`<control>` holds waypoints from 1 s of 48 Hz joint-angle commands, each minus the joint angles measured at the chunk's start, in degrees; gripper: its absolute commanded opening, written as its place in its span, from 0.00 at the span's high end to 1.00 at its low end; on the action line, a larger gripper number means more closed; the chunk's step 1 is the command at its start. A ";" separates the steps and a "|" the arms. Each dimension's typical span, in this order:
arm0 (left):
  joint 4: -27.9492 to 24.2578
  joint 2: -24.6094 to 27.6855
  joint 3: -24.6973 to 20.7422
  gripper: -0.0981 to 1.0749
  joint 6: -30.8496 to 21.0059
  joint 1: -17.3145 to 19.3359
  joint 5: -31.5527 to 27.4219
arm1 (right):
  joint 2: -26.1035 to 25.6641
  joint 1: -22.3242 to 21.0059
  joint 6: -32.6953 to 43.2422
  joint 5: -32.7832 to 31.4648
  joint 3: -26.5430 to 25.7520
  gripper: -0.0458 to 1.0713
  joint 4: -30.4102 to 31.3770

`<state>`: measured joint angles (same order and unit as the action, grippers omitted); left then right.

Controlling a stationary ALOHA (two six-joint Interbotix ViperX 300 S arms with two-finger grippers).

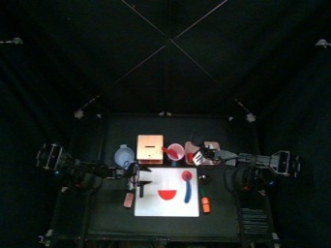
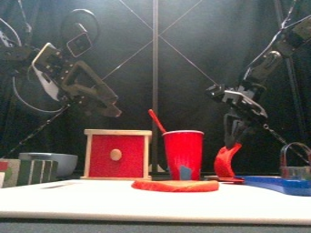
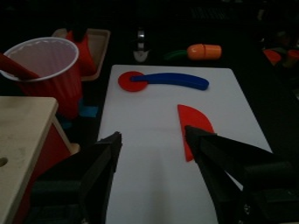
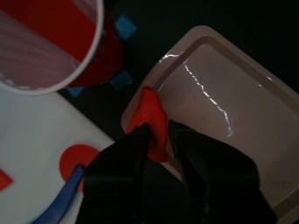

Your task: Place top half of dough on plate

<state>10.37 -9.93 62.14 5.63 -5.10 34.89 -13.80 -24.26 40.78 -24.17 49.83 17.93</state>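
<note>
Right gripper (image 4: 152, 140) at plate (image 4: 251, 96) rim, beside red cup (image 4: 47, 39). Top half of dough (image 4: 149, 114) stands between its jaws, upright, lower edge at plate rim; jaws seem still against it, though view is dark, so grip or release I cannot tell. Plate lies just beside white mat (image 3: 152, 131), on side of cup. Other red half-disc (image 3: 197, 131) flat on mat, apart from plate. Left gripper (image 3: 158, 162) hovers over mat, jaws wide apart, holding nothing.
</note>
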 commanded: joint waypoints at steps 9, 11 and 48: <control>1.14 -0.18 -0.88 0.12 0.18 0.35 0.26 | 2.37 -4.13 0.00 0.44 -3.52 0.29 7.21; 1.14 -0.18 -0.88 0.12 0.09 0.35 0.26 | 2.72 -4.57 0.00 0.44 -3.87 0.30 7.91; 1.05 -0.09 -1.93 0.12 0.09 0.00 0.26 | -11.25 14.15 0.18 -0.44 -0.18 0.28 -16.88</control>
<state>11.51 -9.93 61.52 5.71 -4.92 34.89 -23.12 -12.57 41.22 -24.87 49.75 5.36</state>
